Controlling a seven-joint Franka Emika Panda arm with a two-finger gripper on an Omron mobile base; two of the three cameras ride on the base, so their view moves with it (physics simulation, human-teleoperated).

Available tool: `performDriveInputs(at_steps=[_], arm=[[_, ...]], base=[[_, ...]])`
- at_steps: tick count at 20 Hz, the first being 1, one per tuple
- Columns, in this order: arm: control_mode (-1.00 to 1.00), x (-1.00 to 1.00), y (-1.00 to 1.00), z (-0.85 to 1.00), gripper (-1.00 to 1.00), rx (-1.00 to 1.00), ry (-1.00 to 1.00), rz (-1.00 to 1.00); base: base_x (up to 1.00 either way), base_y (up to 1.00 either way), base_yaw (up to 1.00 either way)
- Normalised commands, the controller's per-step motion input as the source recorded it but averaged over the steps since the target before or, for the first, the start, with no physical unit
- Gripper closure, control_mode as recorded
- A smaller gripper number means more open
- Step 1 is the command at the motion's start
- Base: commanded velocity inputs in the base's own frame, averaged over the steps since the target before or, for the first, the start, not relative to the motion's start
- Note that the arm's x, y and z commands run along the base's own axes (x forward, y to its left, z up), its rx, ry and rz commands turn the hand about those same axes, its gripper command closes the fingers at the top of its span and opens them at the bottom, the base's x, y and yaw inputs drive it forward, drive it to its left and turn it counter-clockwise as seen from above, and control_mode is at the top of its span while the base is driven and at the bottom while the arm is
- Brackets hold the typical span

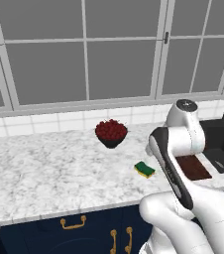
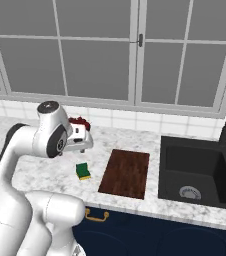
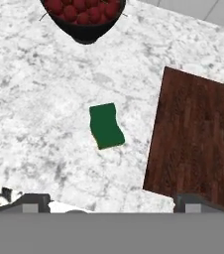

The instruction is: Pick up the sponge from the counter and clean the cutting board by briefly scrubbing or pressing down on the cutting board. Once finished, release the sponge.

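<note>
while seen from the left base camera, sponge (image 1: 144,169) flat on the counter (image 1: 49,173), just left of the white arm, cutting board (image 1: 193,167) partly hidden behind it, bowl of red fruit (image 1: 111,132) farther back. from the right base camera, sponge (image 2: 83,171) just left of the board (image 2: 125,173), apart, black sink (image 2: 200,172) right. from the hand camera, gripper (image 3: 111,201) spread wide, holding nothing, high over sponge (image 3: 106,125).

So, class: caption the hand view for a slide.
Open gripper above sponge on counter, board beside it.
</note>
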Motion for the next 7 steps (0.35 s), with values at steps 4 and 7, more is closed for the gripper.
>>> performDriveInputs(at_steps=[4, 7], arm=[[-1.0, -0.33, -0.13, 0.92, -1.0, 0.05, 0.0, -0.15], [-1.0, -0.4, -0.02, 0.78, -1.0, 0.03, 0.0, -0.1]], base=[[0.0, 0.0, 0.0], [0.0, 0.0, 0.0]])
